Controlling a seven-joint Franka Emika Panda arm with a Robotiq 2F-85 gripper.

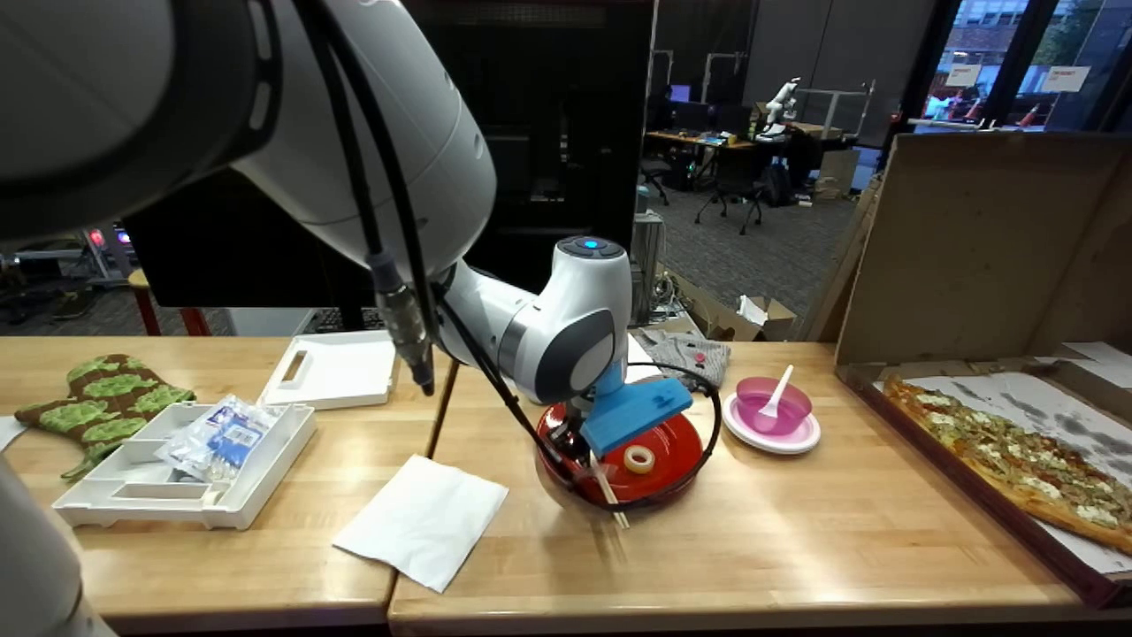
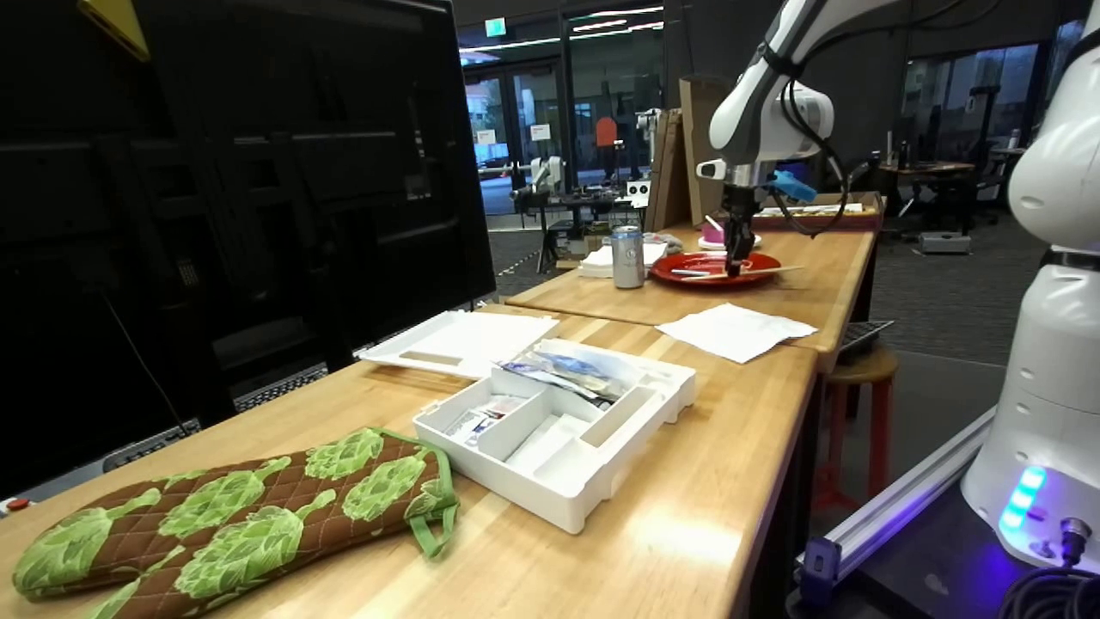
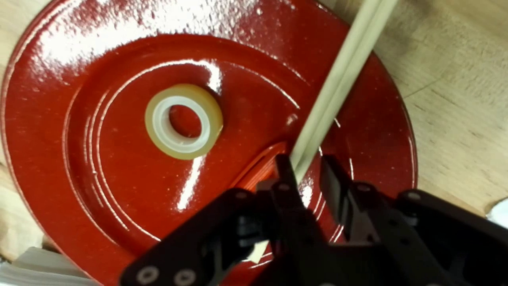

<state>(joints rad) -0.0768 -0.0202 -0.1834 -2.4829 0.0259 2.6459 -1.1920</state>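
The claw (image 3: 306, 165) points down low over a red plate (image 3: 47, 159), its fingers a little apart with a narrow gap between; nothing looks clamped. The chopsticks (image 3: 337, 91) lie at the fingertips, reaching into that gap, closer to the finger on the side of the roll of tape (image 3: 214, 123). Their long axis slants across the gap rather than running squarely through it; the far ends jut past the rim, out over the bench (image 1: 840, 495). The roll of tape sits on the plate, apart from both.

The dark fingers hide a stretch of the chopsticks; a pale sliver beyond is probably their other end. Whether a finger touches them I cannot tell, nor what the orange-red patch (image 3: 257, 172) beside it is, perhaps a reflection.

Farther off, a napkin (image 1: 423, 522) and a pink cup (image 1: 796, 411) flank the plate, and a can (image 2: 628, 258) stands beside it. Beyond lie a pizza box (image 1: 973, 248), cut off at the edge of an exterior view, a white box (image 2: 516, 486) and an oven mitt (image 2: 241, 507).
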